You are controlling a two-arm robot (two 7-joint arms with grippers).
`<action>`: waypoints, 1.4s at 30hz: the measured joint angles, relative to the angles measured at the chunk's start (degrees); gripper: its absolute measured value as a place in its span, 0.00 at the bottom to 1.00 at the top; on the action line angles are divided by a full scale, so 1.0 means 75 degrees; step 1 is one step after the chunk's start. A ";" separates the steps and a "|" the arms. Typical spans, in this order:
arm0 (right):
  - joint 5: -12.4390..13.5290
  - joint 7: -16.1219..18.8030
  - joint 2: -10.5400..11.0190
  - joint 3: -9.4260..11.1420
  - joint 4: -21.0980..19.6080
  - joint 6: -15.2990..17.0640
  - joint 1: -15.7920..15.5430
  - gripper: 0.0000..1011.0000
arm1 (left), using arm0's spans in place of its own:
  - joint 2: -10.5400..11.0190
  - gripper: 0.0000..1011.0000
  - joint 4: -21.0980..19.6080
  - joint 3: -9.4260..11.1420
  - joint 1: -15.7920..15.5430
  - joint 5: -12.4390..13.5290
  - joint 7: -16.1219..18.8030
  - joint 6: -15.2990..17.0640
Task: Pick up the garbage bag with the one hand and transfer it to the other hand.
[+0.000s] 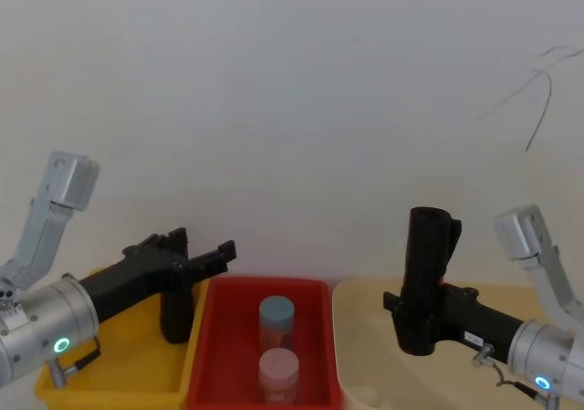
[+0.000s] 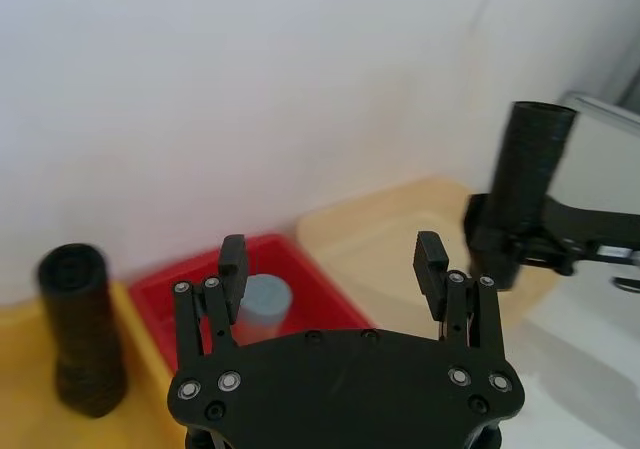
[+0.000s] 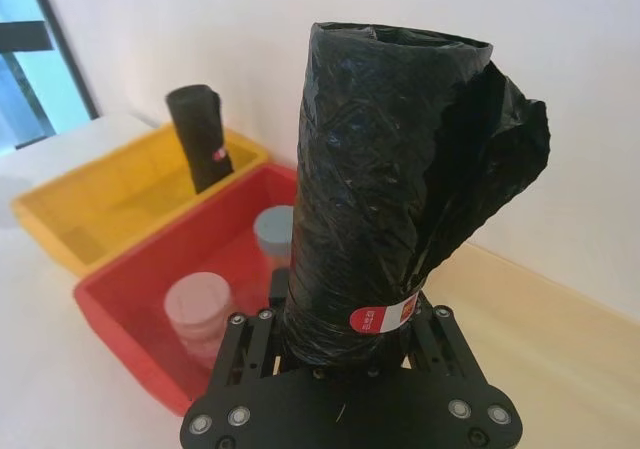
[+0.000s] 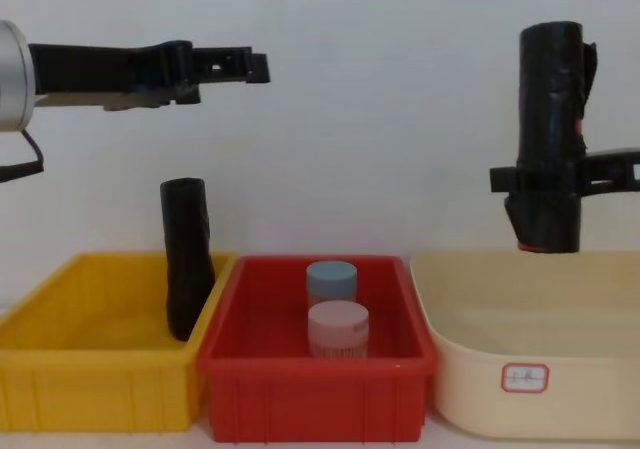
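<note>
Jars (image 4: 338, 329) in red bin (image 4: 300, 401), black roll (image 4: 186, 259) in yellow bin (image 4: 95, 394), right claw (image 4: 512, 180) clamping garbage bag (image 4: 549, 119), left claw (image 2: 332, 259) wide.

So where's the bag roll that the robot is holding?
On the robot's right in the chest view: the garbage bag stands upright in the right gripper, in the air over the cream tub, beside the red bin.

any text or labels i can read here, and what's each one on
Nothing reads clearly.
Red-white sticker on the bag: too blurred.
Red sticker on the other roll: too small.
Red-bordered label on the tub: too small.
White label on the right claw: too small.
</note>
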 joint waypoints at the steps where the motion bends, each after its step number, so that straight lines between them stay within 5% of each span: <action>1: -0.0014 0.0007 -0.0003 0.0015 0.0083 0.0007 0.0030 0.53 | -0.0026 0.99 0.0000 -0.0017 0.0021 0.0053 0.0176 -0.0027; 11: -0.0077 0.0052 -0.0010 0.0069 0.0525 0.0058 0.0146 0.53 | -0.0189 0.99 0.0068 -0.0077 0.0097 0.0366 0.1095 -0.0132; 28: -0.0112 0.0082 -0.0015 0.0098 0.0802 0.0096 0.0216 0.98 | -0.0298 0.99 0.0149 -0.0116 0.0133 0.0583 0.1677 -0.0196; 42: -0.0121 0.0227 -0.0065 0.0048 0.0690 0.0080 0.0195 0.99 | -0.0323 0.99 0.0167 -0.0127 0.0141 0.0634 0.1818 -0.0212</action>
